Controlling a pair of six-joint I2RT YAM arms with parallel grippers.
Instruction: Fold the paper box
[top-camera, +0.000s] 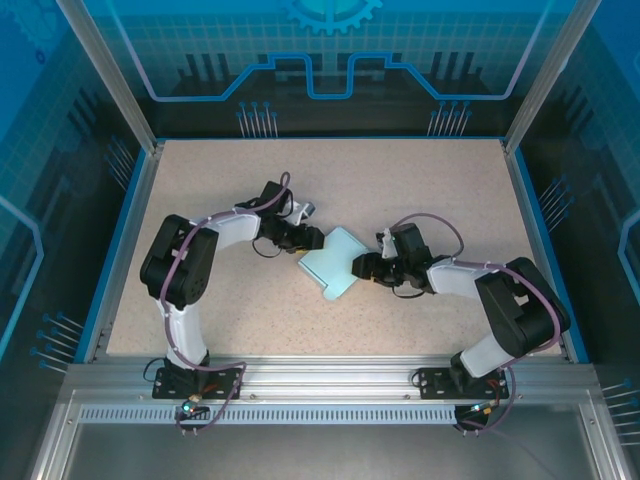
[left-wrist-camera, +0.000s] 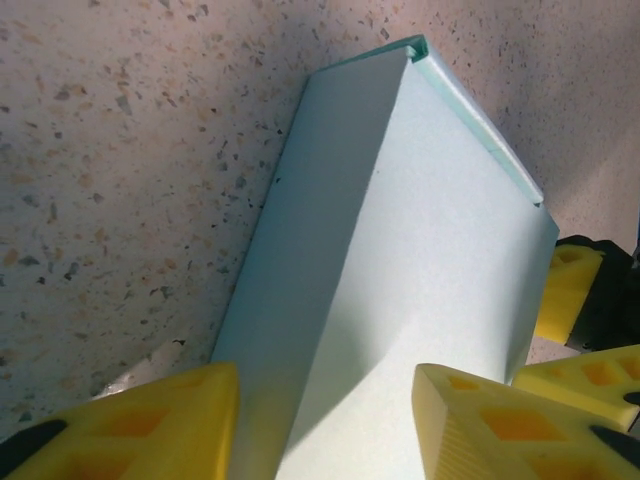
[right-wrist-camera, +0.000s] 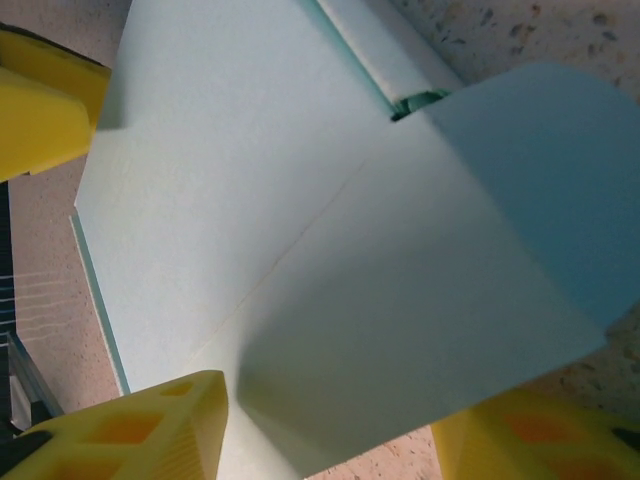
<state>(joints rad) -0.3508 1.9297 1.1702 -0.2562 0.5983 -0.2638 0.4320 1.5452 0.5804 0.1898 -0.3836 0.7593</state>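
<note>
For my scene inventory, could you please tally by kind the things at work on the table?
paper box: 1
end effector: 2, the left end effector and the right end effector
Total: 3

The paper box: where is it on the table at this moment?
In the top view the paper box lies near the middle of the table, between the left gripper on its left and the right gripper on its right.
</note>
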